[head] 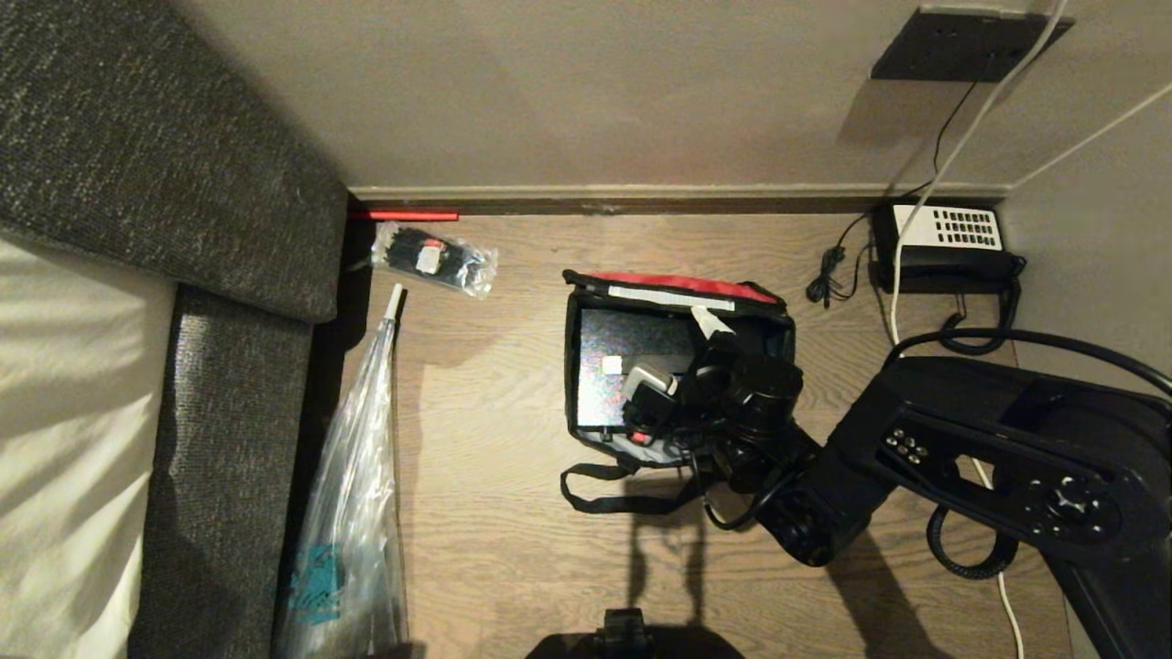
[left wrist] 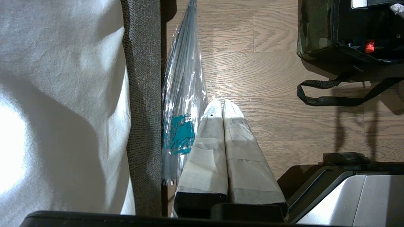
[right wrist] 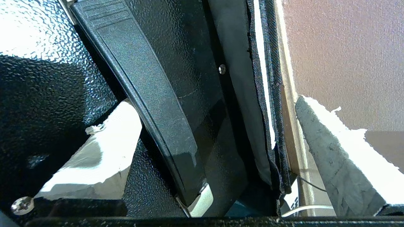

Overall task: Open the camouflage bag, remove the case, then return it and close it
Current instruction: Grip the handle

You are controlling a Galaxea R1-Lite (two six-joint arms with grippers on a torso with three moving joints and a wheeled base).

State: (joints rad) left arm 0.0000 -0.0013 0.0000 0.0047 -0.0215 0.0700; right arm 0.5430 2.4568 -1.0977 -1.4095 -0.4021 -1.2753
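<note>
Camouflage bag (head: 586, 366) — red lid edge; black case (head: 632, 352)

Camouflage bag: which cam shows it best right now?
Head view: the whole camouflage bag shows, open on the floor, the case inside, the right pincer over it. Left wrist view catches only one camo corner and the strap. Right wrist view shows just its fabric edge.
</note>
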